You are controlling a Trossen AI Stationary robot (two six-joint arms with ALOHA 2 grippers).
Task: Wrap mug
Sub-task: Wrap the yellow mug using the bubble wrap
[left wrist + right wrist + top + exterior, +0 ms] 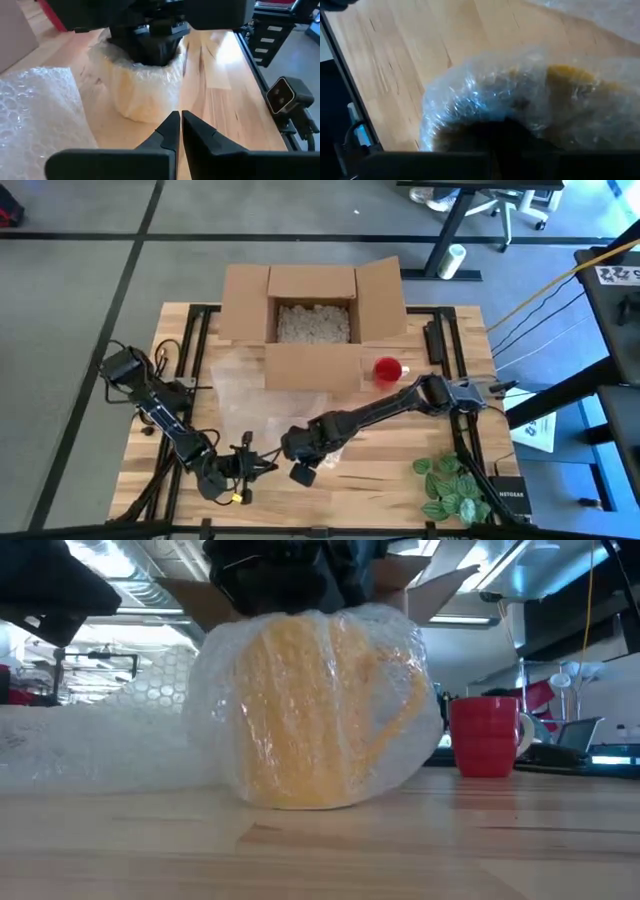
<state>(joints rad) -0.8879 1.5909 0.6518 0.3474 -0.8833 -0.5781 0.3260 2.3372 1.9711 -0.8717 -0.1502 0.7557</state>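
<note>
Mug: a yellow mug [318, 710] stands upright near the front edge of the tabletop [400, 500], a little left of the middle; bubble wrap [300, 650] covers it all round, handle included; the foot is in contact with the wood

Wrap: a separate sheet [235, 390] lies flat back and left toward the box; the gathered top is bunched into the mug's mouth, which I judge is how the wrap is being locked in place

Right gripper: the right gripper [152, 37] comes down from above and sits in the mouth of the mug, pushing the film inside; whether its fingers are spread or pressed together I cannot tell, the wrap hides them

Left gripper: the left gripper [180, 131] waits just beside the mug on the side toward the front-left corner; fingers pressed together, holding nothing; close enough to steady the bundle if it tips, I'd say

Box: a cardboard box [312, 320] sits open at the back edge, packing chips inside; likely the bundle's destination

Red mug: a red mug [486, 734] stands bare just beside the box's front right corner, well apart from the action

Plant: green leaves [452, 488] lie at the front-right corner, out of the way
</note>
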